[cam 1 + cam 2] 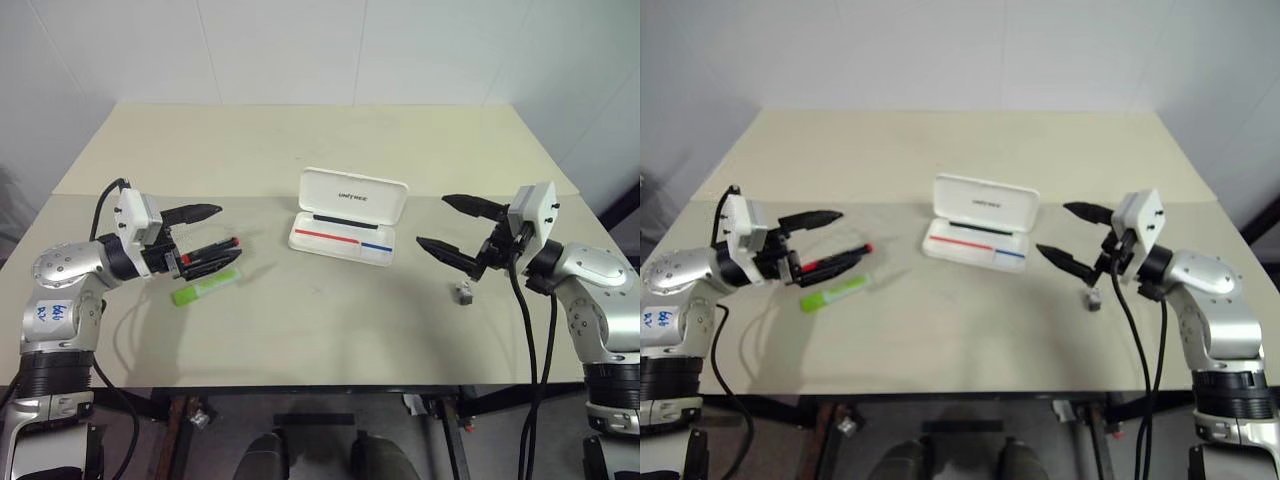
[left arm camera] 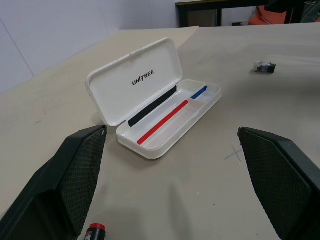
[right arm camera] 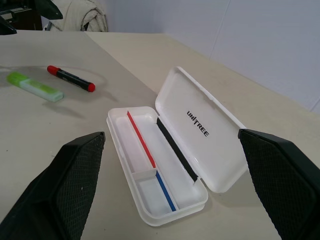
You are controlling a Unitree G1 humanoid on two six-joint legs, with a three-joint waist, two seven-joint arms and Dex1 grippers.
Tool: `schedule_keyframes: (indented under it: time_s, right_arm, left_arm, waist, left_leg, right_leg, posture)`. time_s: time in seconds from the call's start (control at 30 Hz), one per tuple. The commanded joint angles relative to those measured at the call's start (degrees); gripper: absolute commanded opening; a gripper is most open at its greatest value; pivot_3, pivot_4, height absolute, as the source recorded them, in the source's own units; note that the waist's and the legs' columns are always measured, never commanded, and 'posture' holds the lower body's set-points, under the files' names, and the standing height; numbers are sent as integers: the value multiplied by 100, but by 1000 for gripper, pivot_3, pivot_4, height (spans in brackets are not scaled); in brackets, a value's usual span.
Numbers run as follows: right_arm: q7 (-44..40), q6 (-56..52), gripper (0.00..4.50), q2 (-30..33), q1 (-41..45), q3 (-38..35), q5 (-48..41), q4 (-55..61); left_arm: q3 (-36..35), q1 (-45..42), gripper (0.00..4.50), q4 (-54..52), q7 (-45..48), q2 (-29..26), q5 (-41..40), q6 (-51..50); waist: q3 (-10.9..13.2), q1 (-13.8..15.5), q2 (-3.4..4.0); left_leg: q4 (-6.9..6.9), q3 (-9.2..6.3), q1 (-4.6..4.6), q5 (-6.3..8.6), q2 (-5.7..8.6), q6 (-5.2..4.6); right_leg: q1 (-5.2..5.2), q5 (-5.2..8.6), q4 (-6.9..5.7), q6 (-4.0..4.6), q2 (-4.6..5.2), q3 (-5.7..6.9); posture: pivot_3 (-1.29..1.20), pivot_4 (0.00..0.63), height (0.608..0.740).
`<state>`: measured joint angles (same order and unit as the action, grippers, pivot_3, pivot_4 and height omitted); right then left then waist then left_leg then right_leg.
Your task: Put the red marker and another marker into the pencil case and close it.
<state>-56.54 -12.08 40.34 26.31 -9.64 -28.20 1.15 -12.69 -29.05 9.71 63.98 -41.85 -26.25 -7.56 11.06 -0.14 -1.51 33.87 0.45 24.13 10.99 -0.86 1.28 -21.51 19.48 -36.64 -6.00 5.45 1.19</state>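
Nothing had gone into the pencil case point(image 1: 348, 220) yet: it lay with its lid up, its tray bare of markers, between the two grippers and well apart from each. The left gripper point(image 1: 212, 233) hung with its fingers spread and gripping nothing; the red marker point(image 3: 71, 78) lay on the table just below it, the green marker point(image 1: 205, 288) just beside that. The right gripper point(image 1: 457, 228) was likewise spread wide and unladen, a small grey object point(image 1: 464, 292) beneath it. Both pickups, both placements and closing the lid remained.

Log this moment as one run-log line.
pencil case: open, empty | red marker, green marker: on table | left gripper: open | right gripper: open
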Motion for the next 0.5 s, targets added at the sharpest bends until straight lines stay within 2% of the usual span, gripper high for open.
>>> schedule_keyframes:
  time_s: [0.03, 0.23, 0.5]
  right_arm:
    - [-131, -41, 4500, 138, 101, -103, -104, 196]
    - [-174, -139, 4500, 30, -4, 18, -79, 285]
    - [-535, -440, 4500, 36, 474, 350, -167, 358]
  left_arm:
    - [5, -165, 4462, -147, 70, -57, -76, -21]
    - [74, -18, 4462, -341, -34, 1, -65, -96]
    - [113, -188, 4462, -110, 46, -85, 31, -56]
  waist:
    - [0, 1, 0]
    - [0, -4, 0]
    - [0, -4, 1]
  left_leg:
    - [0, 0, 0, 0, 0, 0]
    - [4, 3, 0, 1, 0, -2]
    - [9, 4, 0, 2, -1, -3]
  right_leg:
    - [0, 0, 0, 0, 0, 0]
    - [0, -2, -1, -3, 1, -5]
    - [0, -2, -6, -3, 0, -7]
  posture:
    - [0, 150, 740]
    - [0, 150, 740]
    - [0, 150, 740]
